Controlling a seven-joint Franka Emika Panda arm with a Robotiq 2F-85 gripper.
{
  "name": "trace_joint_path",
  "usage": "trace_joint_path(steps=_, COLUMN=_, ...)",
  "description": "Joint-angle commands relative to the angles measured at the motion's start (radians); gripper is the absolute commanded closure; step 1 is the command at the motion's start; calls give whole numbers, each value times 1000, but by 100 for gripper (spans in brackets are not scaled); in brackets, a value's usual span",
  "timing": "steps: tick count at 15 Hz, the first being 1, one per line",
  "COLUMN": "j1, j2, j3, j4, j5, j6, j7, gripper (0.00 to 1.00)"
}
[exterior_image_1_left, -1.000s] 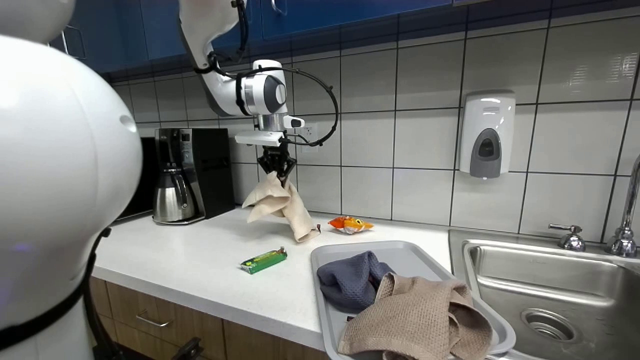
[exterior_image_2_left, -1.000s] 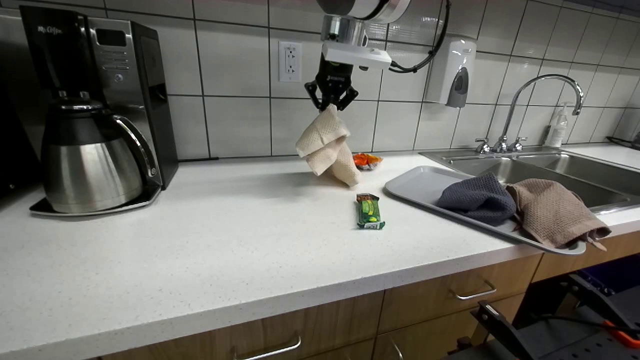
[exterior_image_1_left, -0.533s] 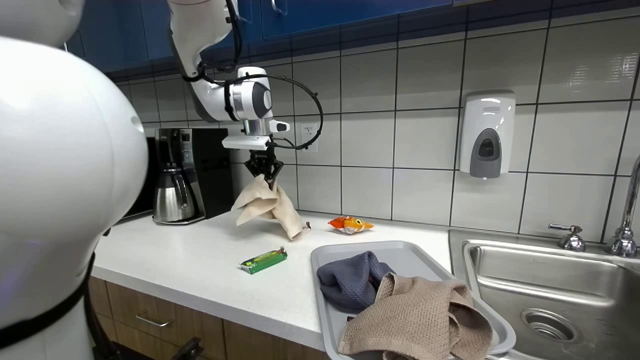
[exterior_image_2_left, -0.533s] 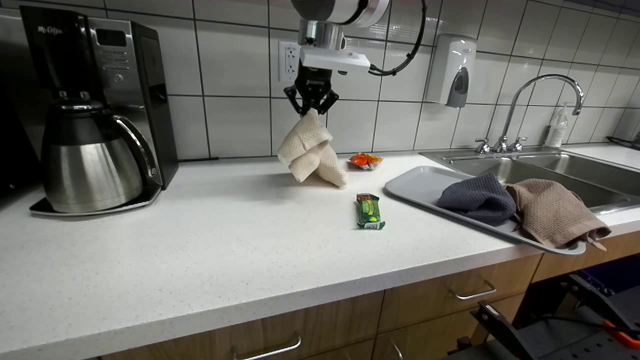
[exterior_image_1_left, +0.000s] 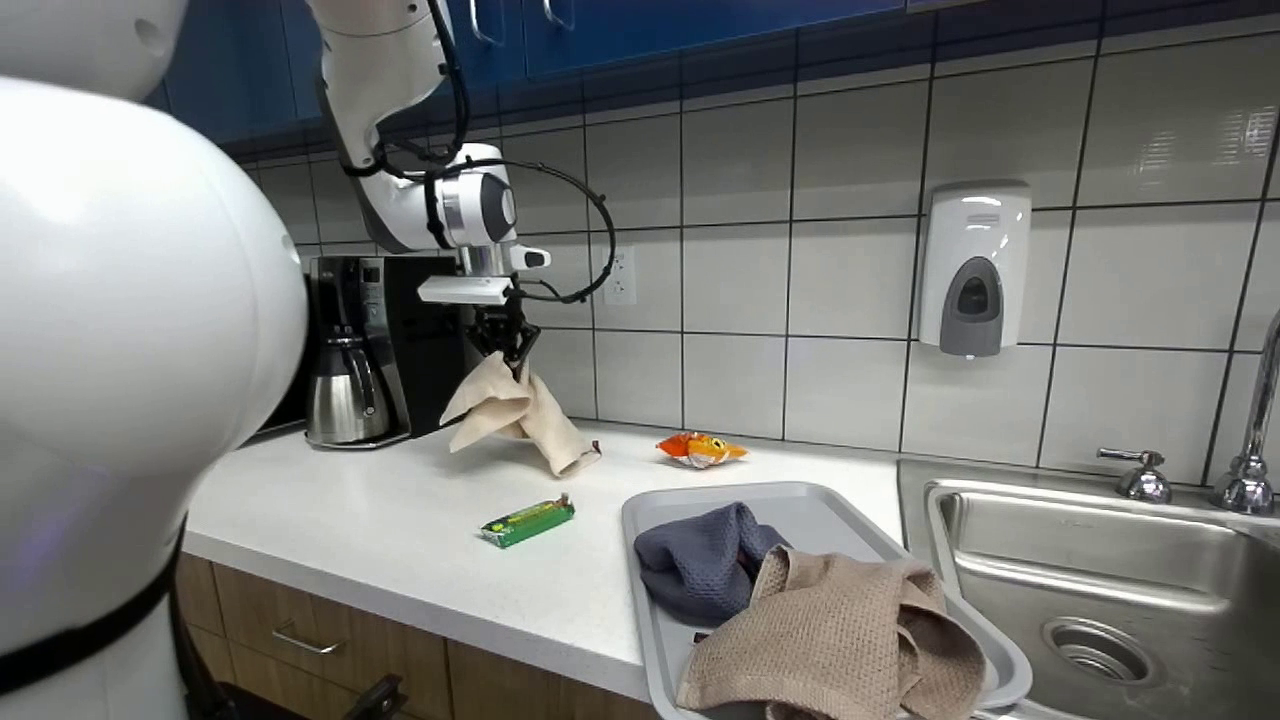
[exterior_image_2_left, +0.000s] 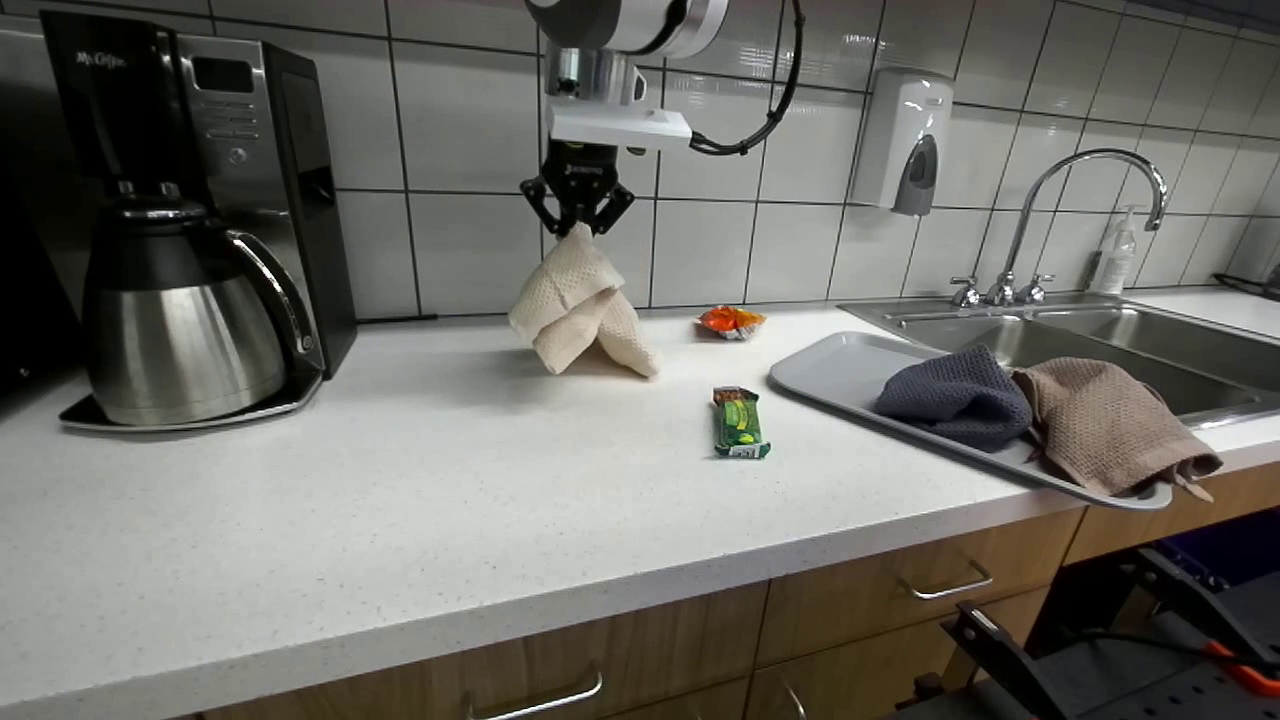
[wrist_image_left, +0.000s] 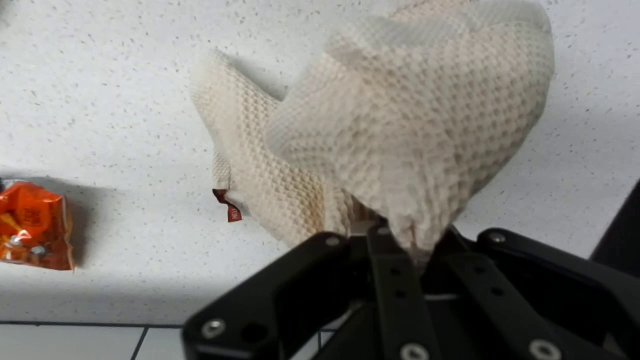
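Fingers (wrist_image_left: 394, 281) pinching beige cloth (wrist_image_left: 415, 115); tag lettering (wrist_image_left: 234, 214) only in wrist view

Both exterior views face the wall (exterior_image_2_left: 470, 250) across the counter (exterior_image_2_left: 400, 520); the wrist view looks down past the claw (wrist_image_left: 417, 242).

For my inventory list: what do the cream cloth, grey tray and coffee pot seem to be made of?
Cream cloth: matt fabric, perhaps cotton, from its waffle texture and soft folds.
Grey tray: probably smooth matt plastic, from its even colour and rounded rim.
Coffee pot: apparently brushed steel body, from its metallic sheen.
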Motion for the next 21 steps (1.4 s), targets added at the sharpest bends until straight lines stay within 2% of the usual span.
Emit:
trace_joint_path(steps=1, j1=16, j2=43, j3=4, j4=70, j5=-27, j6=-67, j7=37, gripper=99)
trace_joint_path(steps=10, j1=21, j2=118, j3=0, j4=109, j5=-20, j6=-97, j7=24, gripper=99)
trace_joint_path(steps=11, j1=23, j2=121, j3=-2, j4=112, j5=-22, j6=-102, j7=29, gripper=70)
trace_joint_path(steps=13, j1=22, j2=124, j3=-2, j4=117, j5=-19, j6=-109, j7=30, gripper=62)
trace_joint_path(steps=21, j1=8, j2=91, j3=-21, j4=91, j5=-21, j6=-90, j7=35, gripper=2)
